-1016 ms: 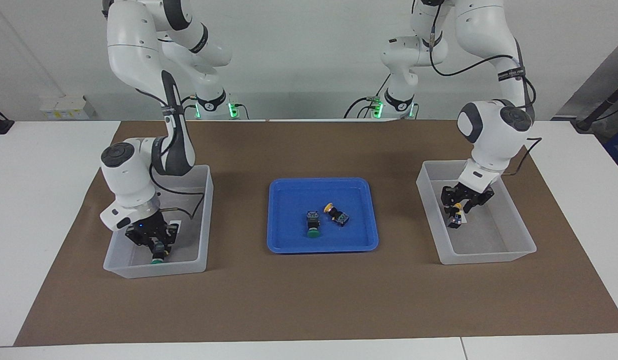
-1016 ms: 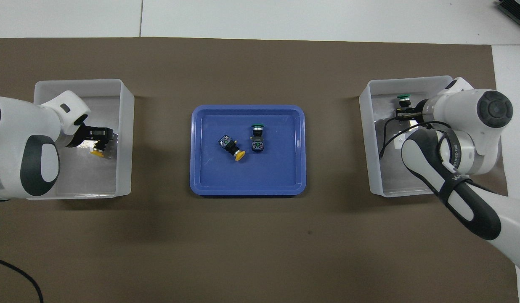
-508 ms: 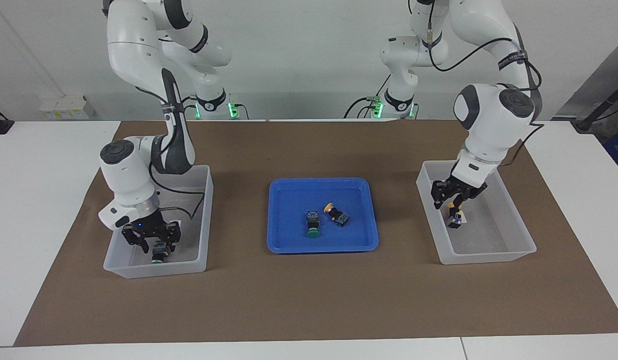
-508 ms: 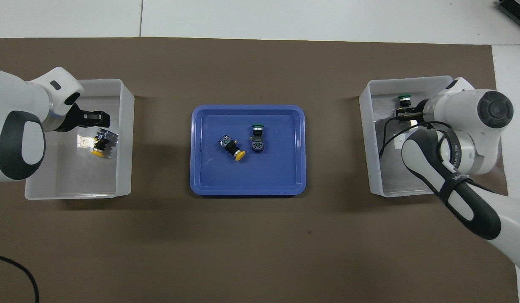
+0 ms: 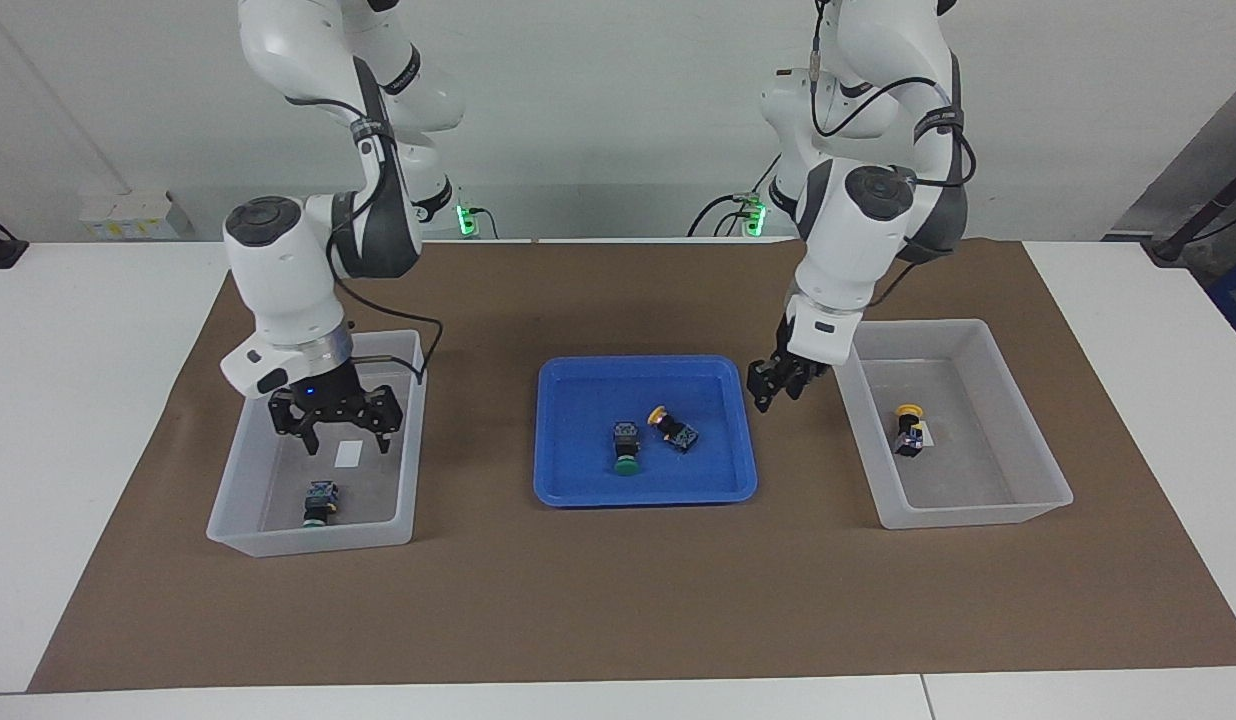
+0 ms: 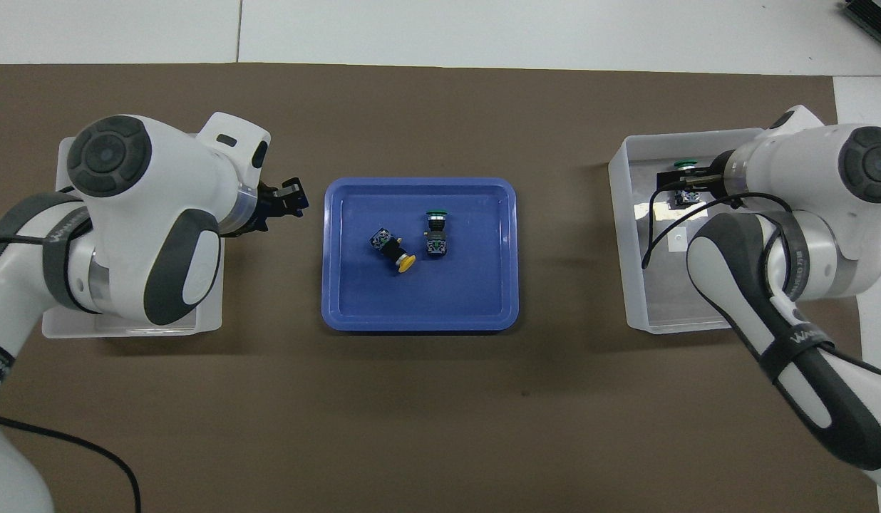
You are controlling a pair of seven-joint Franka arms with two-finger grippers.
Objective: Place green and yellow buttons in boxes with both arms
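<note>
Now a green button lies in the box at the right arm's end, and a yellow button lies in the box at the left arm's end. Another green button and another yellow button lie close together in the blue tray between the boxes. The right gripper hangs open and empty over its box. The left gripper holds nothing above the gap between tray and box; its fingers are parted.
</note>
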